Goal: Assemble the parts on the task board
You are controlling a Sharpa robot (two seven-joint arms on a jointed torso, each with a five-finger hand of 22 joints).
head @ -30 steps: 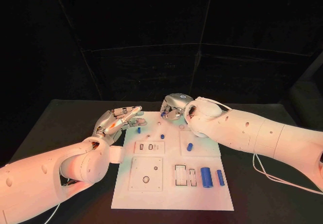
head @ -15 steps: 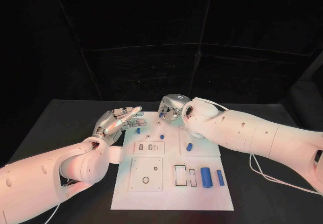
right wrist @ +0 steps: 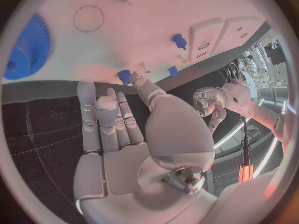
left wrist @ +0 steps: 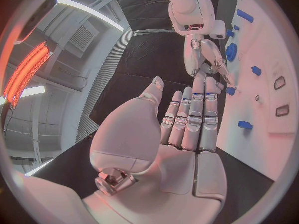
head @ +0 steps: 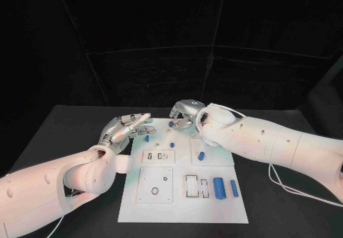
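Head view: the white task board [head: 183,208] lies mid-table with blue parts [head: 218,188] on it and both hands at its far edge, the left hand [head: 127,127] empty with fingers extended; right wrist view: the right hand [right wrist: 127,134] empty, fingers apart.

White task board [head: 184,206]; blue parts [head: 219,188]; black table [head: 71,134]; silver robot hand [head: 127,126].

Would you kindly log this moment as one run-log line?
left hand: open, over white task board left edge | right hand: open, at far edge | two blue cylinders: lying unassembled
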